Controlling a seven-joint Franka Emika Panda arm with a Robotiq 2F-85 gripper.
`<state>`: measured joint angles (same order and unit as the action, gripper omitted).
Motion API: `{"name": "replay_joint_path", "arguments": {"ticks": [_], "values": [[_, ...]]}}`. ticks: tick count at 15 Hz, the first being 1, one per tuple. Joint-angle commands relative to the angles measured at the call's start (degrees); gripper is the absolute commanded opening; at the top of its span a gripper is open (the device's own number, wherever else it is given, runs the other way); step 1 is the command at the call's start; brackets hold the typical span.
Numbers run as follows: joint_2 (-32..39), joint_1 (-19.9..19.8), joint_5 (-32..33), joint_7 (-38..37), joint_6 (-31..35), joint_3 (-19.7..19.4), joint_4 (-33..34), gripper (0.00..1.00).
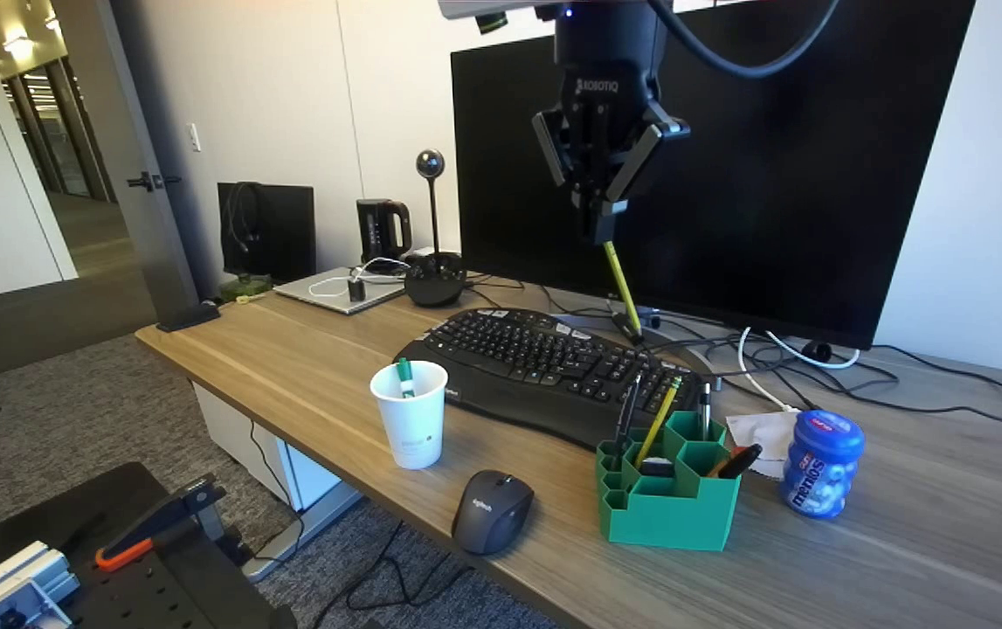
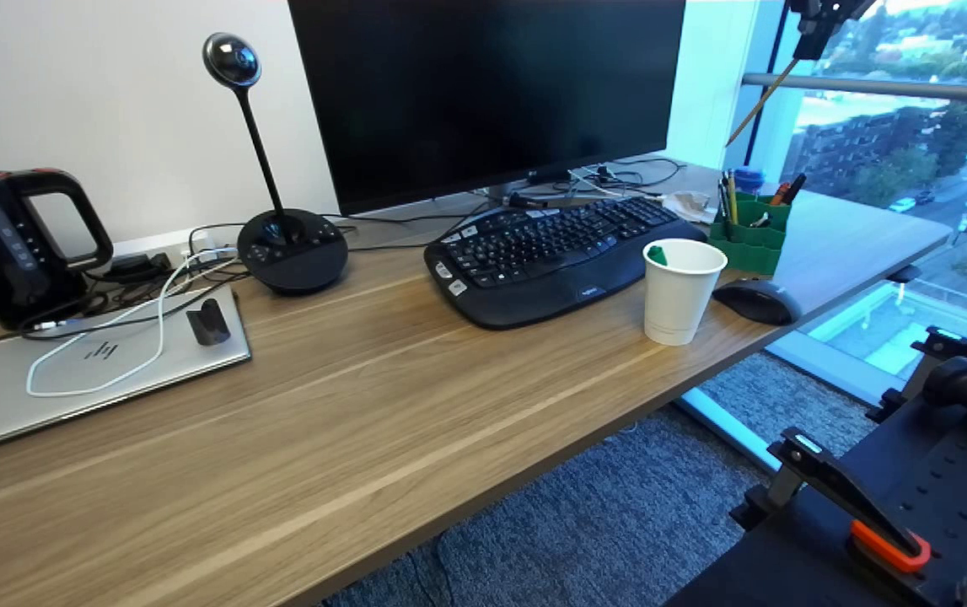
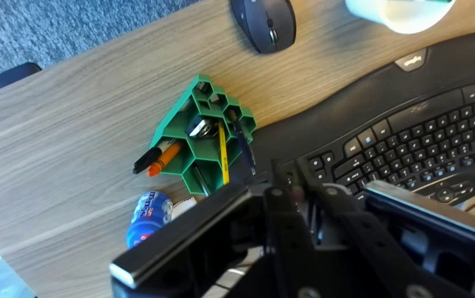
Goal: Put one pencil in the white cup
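The white cup (image 1: 413,432) stands upright near the desk's front edge with a green-capped marker (image 1: 405,376) inside. The cup also shows in an exterior view (image 2: 675,295) and at the top of the wrist view (image 3: 363,10). My gripper (image 1: 598,229) is shut on a yellow pencil (image 1: 623,286), which hangs tilted below the fingertips in both exterior views. The gripper (image 2: 810,46) is high above the desk, away from the cup. In the wrist view the fingertips (image 3: 290,167) are close together, with a blurred pinkish end between them. Another yellow pencil (image 3: 223,151) stands in the green organiser (image 1: 671,520).
A black keyboard (image 1: 535,367) lies behind the cup, before the large monitor (image 2: 491,93). A mouse (image 1: 492,514) sits between cup and organiser. A blue Mentos container (image 1: 824,463) stands beside the organiser. A webcam on a stand (image 2: 293,253), kettle (image 2: 19,244) and laptop (image 2: 95,362) stand further along.
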<state>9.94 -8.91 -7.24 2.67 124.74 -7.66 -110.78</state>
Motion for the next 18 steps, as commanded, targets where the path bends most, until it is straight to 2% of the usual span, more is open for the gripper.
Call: {"name": "replay_joint_path", "arguments": {"ticks": [1, 4, 8, 18], "values": [[-2.40, 0.45, 1.01, 0.72, -8.62, 0.55, -0.08, 0.02], [-2.63, 1.26, 2.01, 0.00, -13.56, 0.90, 0.31, 0.02], [-3.20, 2.10, 1.49, 2.67, -17.88, 1.88, -0.15, 0.02], [-7.00, 5.36, 2.32, 6.96, -19.33, 4.92, -3.50, 0.02]]}}
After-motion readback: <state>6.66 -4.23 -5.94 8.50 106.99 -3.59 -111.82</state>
